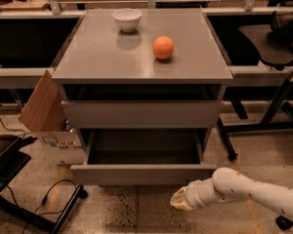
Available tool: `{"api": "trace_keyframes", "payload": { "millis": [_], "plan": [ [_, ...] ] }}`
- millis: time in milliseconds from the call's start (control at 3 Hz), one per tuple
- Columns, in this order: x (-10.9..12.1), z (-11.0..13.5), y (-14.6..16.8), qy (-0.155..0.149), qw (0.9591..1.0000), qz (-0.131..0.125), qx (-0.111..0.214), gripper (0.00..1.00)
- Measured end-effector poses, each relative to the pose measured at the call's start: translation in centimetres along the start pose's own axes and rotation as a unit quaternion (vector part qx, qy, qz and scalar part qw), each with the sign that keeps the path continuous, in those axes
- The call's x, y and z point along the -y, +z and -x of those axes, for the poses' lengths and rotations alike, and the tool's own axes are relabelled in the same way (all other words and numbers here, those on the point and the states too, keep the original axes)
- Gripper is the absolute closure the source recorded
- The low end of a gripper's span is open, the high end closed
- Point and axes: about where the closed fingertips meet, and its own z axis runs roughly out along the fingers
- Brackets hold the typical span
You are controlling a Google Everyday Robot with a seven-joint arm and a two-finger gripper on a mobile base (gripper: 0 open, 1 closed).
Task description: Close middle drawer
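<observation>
The middle drawer (142, 173) is a wide shallow grey drawer with a plain flat front. It is pulled well out of the grey cabinet (107, 65), and its grey box interior shows with nothing in it. Above it the taller uppermost grey front (141, 113) is slightly open. The lowest front is hidden beneath the open drawer. My gripper (178, 202) is on the end of the white arm (249, 194) that comes in from the lower right. It hangs low over the floor, just in front of and below the right part of the drawer front, and stands apart from it.
A white bowl (127, 19) and an orange (163, 48) stand on the cabinet top. A cardboard box (45, 115) leans at the cabinet's left. A black stand and cables (44, 204) lie on the floor at the lower left. A chair base (263, 126) is on the right.
</observation>
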Motion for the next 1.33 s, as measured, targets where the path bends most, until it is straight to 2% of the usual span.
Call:
{"api": "trace_keyframes", "payload": {
  "millis": [333, 667, 1000, 1333],
  "plan": [
    [1.5, -0.1, 0.6, -0.001, 1.0, 0.0, 0.005, 1.0],
    [6.8, 0.9, 1.7, -0.011, 0.9998, -0.008, 0.017, 1.0],
    [9.1, 1.3, 1.6, -0.013, 0.9995, -0.018, 0.022, 1.0],
    [14.2, 1.5, -0.7, 0.002, 0.9976, -0.061, 0.032, 1.0]
  ]
}}
